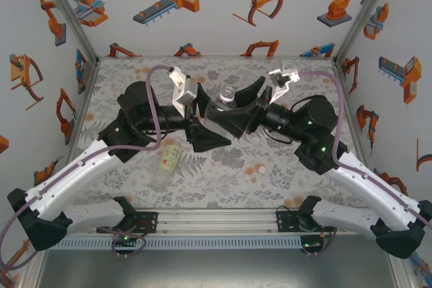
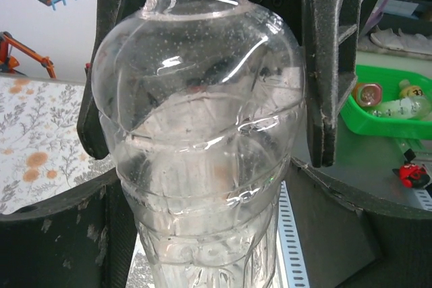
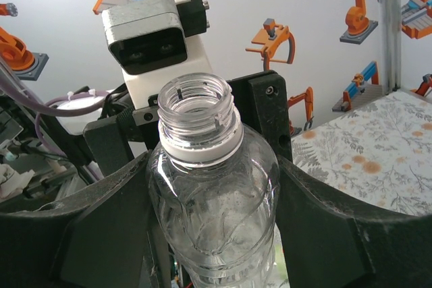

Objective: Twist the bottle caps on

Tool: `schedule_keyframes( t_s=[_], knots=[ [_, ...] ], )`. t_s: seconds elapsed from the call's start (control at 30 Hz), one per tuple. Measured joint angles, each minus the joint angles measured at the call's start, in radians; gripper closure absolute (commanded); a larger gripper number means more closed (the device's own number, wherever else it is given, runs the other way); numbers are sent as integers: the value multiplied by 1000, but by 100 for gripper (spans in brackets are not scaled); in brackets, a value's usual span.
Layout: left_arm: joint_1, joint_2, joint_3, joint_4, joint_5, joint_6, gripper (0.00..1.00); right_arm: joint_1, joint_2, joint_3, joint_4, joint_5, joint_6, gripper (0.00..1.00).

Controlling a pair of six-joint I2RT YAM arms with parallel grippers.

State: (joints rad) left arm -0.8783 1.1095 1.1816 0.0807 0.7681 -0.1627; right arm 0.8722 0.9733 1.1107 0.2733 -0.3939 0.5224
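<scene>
Mid-table, right tool clamps upright bottle; left tool, grip unclear; second bottle lying.

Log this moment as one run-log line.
clear bottle: uncapped | right end effector: closed on it | left end effector: around it, grip unclear | labelled bottle: lying on table

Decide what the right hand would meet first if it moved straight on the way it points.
The clear uncapped bottle, which stands between the fingers of the right hand. What lies beyond the bottle is hard to judge for depth.
</scene>
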Motion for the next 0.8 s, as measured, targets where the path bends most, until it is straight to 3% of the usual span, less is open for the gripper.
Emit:
schedule_keyframes(
  t_s=[0.23,0.6,0.63,0.73,0.8],
  knots=[
    [0,-13,2,-68,11,19,29,0,0,0,-7,-13,0,64],
    [1,-18,2,-81,3,19,51,1,2,0,-6,-36,3,65],
    [1,-18,2,-81,3,19,52,1,2,0,-7,-36,3,60],
    [1,-18,2,-82,2,20,55,1,2,0,-8,-34,4,25],
    [1,-24,0,-90,-2,23,57,1,2,6,-29,-16,-6,18]
  ],
)
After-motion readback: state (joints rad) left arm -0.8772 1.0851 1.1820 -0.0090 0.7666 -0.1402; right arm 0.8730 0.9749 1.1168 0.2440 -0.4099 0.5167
